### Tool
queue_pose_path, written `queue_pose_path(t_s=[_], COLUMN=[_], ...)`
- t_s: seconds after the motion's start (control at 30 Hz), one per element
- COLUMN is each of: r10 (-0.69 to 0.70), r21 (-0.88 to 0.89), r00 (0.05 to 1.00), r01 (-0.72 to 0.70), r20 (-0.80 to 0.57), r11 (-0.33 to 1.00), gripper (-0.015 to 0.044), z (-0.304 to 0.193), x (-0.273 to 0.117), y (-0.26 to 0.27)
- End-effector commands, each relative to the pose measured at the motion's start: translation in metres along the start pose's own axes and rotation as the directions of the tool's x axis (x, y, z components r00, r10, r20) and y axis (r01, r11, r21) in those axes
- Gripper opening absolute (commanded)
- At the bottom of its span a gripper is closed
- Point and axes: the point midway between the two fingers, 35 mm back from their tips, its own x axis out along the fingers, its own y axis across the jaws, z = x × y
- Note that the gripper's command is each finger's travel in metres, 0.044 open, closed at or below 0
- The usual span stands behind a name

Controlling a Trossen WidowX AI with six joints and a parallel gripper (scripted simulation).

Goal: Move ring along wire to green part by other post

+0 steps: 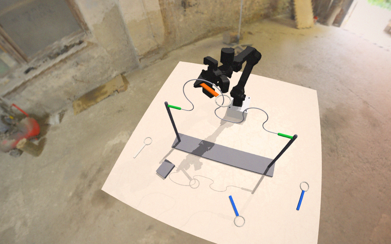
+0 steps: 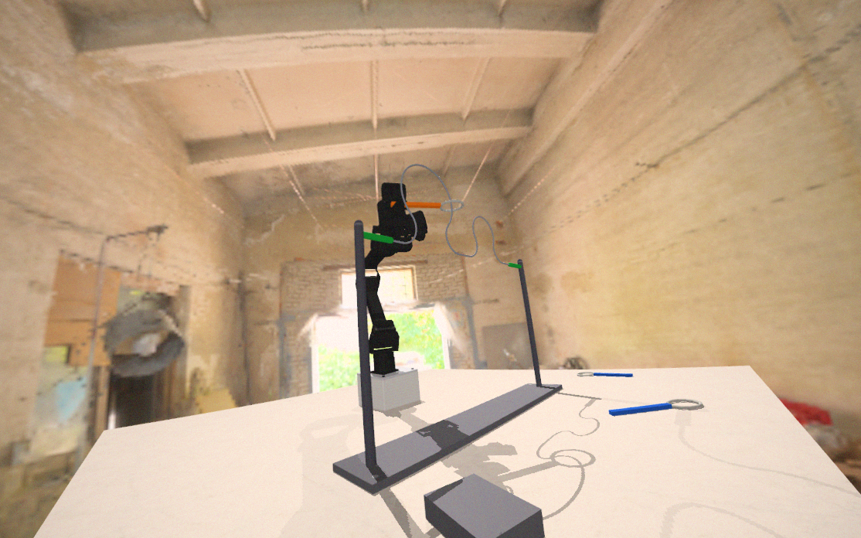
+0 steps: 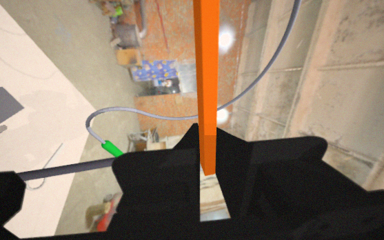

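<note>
My gripper (image 1: 202, 85) (image 3: 200, 127) is shut on the orange handle (image 1: 209, 89) (image 2: 424, 205) (image 3: 207, 69). The handle's pale ring (image 1: 223, 106) (image 2: 462, 203) lies nearly flat around the descending side of the tall arch, and the wire (image 1: 267, 116) (image 2: 416, 165) (image 3: 111, 109) appears to run through it. Contact between ring and wire cannot be told. The ring is out of the wrist view. One green part (image 1: 174, 107) (image 2: 378, 237) (image 3: 112, 148) is at the left post (image 1: 172, 122) (image 2: 363, 347); the other (image 1: 285, 135) (image 2: 515, 266) is at the right post (image 1: 282, 151) (image 2: 529, 321).
Between ring and right post the wire dips, rises and drops again. A grey baseplate (image 1: 236, 158) (image 2: 407, 451) joins the posts. A grey block (image 1: 165, 168) (image 2: 484, 508), two blue-handled rings (image 1: 300, 200) (image 1: 233, 205) and a white-handled ring (image 1: 140, 150) lie on the table.
</note>
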Motion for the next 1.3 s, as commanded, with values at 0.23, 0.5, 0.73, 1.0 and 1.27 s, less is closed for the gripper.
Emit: queue_pose_path(t_s=[0.23, 0.5, 0.73, 1.0, 1.27], r10=[-0.07, -0.115, -0.154, -0.195, -0.229], r21=[-0.122, -0.206, -0.277, -0.354, -0.42], r00=[0.997, 0.992, 0.986, 0.977, 0.967], r01=[0.072, 0.121, 0.164, 0.212, 0.254], r20=[0.022, 0.04, 0.059, 0.084, 0.108], r11=[0.99, 0.971, 0.947, 0.911, 0.872], gripper=[-0.015, -0.015, -0.015, -0.015, -0.015], z=[0.0, 0.001, 0.002, 0.003, 0.003], x=[-0.001, -0.001, -0.001, -0.001, -0.001], y=[-0.004, -0.007, -0.01, -0.013, -0.015])
